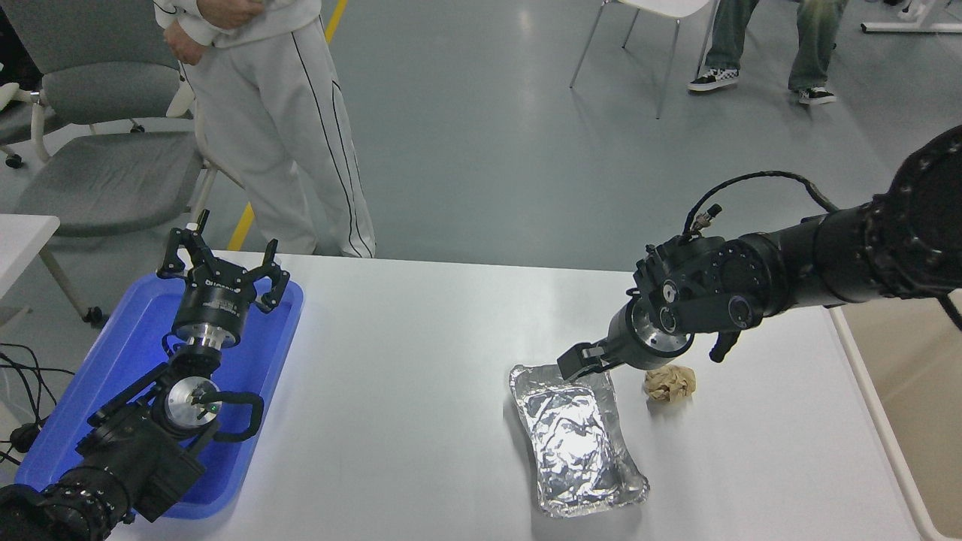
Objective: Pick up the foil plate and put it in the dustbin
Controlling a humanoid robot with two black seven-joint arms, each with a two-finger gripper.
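The foil plate [577, 439] lies on the white table right of centre, shiny, crinkled and empty, its long side running away from me. My right gripper [574, 364] is low over the plate's far rim, reaching in from the right; its jaws are open. The dustbin [928, 376], beige, stands past the table's right edge, partly covered by my right arm. My left gripper [225, 252] is parked open above the blue tray at the lower left.
A crumpled brown paper ball [670, 382] sits just right of the plate's far end, under my right wrist. The blue tray [259, 361] lies at the table's left. A person in white trousers [278, 135] stands at the far left side; chairs stand behind.
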